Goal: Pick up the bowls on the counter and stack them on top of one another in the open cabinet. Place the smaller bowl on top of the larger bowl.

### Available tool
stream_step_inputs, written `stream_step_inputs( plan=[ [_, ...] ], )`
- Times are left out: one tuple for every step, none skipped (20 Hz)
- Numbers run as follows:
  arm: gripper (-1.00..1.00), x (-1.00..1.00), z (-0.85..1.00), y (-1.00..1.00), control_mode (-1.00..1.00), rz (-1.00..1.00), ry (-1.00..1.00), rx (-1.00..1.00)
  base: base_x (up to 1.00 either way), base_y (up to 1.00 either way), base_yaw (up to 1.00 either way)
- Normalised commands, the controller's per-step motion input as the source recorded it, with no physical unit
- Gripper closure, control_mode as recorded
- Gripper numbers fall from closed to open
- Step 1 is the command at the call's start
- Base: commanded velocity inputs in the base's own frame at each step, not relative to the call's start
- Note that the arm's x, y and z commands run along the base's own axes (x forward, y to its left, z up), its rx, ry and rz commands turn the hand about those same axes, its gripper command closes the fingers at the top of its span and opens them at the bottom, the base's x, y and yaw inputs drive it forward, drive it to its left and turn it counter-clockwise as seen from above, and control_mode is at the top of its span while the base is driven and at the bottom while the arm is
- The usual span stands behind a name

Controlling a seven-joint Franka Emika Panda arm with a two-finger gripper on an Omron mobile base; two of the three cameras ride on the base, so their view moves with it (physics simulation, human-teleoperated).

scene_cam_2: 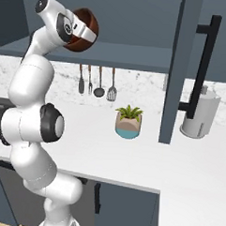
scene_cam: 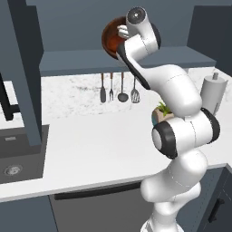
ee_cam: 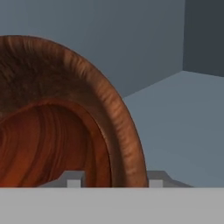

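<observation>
Behind the claw (ee_cam: 111,181), larger bowl (ee_cam: 87,100), its left side apparently cropped.

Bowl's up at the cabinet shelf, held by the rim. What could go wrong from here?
1. The gripper pinches only the rim of the bowl, which hangs tilted; it might slip or swing.
2. The bowl is above the open cabinet shelf; releasing now would probably drop it on edge and let it roll.
3. The cabinet door stands close by; a wide swing may hit it.

Wooden bowl (ee_cam: 65,113), tipped on edge, above the open cabinet (scene_cam: 127,61) shelf.
</observation>
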Motion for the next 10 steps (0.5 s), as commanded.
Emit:
stream_step_inputs(
  plan=[
    [-1.0,0.0,0.0,0.0,-1.0,0.0,0.0,0.0,0.0,0.0,0.0],
    [-1.0,0.0,0.0,0.0,-1.0,0.0,0.0,0.0,0.0,0.0,0.0],
    [-1.0,0.0,0.0,0.0,-1.0,0.0,0.0,0.0,0.0,0.0,0.0],
    [-1.0,0.0,0.0,0.0,-1.0,0.0,0.0,0.0,0.0,0.0,0.0],
    [-1.0,0.0,0.0,0.0,-1.0,0.0,0.0,0.0,0.0,0.0,0.0],
    [-1.0,0.0,0.0,0.0,-1.0,0.0,0.0,0.0,0.0,0.0,0.0],
    [-1.0,0.0,0.0,0.0,-1.0,0.0,0.0,0.0,0.0,0.0,0.0],
    [-1.0,0.0,0.0,0.0,-1.0,0.0,0.0,0.0,0.0,0.0,0.0],
    [-1.0,0.0,0.0,0.0,-1.0,0.0,0.0,0.0,0.0,0.0,0.0],
    [-1.0,0.0,0.0,0.0,-1.0,0.0,0.0,0.0,0.0,0.0,0.0]
  ],
)
